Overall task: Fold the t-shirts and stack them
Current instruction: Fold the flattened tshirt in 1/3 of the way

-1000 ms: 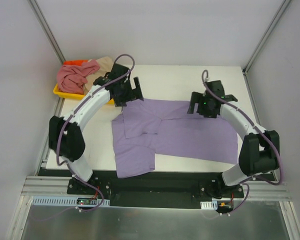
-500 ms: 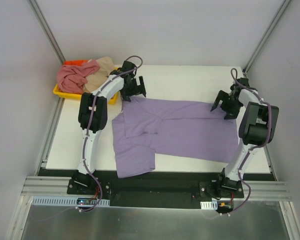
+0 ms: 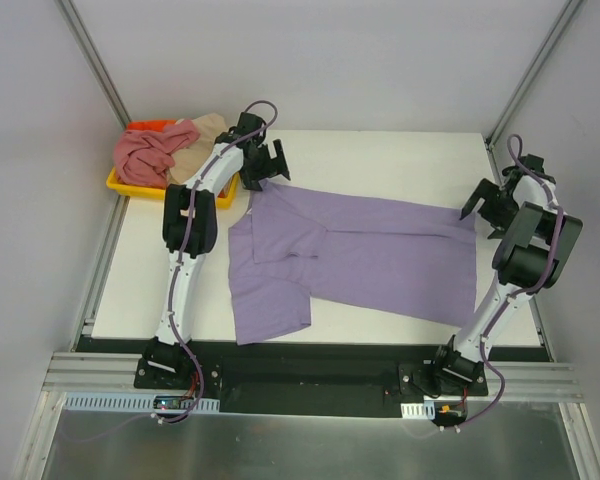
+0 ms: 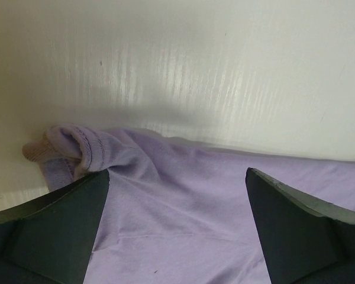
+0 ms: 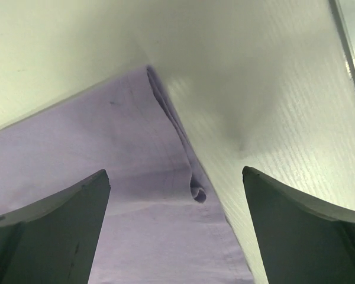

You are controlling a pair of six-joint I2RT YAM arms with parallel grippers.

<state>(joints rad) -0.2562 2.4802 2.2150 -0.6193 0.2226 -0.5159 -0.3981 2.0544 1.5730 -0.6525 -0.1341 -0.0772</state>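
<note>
Left gripper and right gripper both gape wide, holding nothing, low over the lavender purple cotton t-shirt.
The left fingers straddle its bunched far-left corner, the right its curled far-right edge. It lies spread across the white table, rumpled at its left. A dusty pink t-shirt and a beige tan t-shirt are heaped in the shallow yellow plastic tray, far left.
</note>
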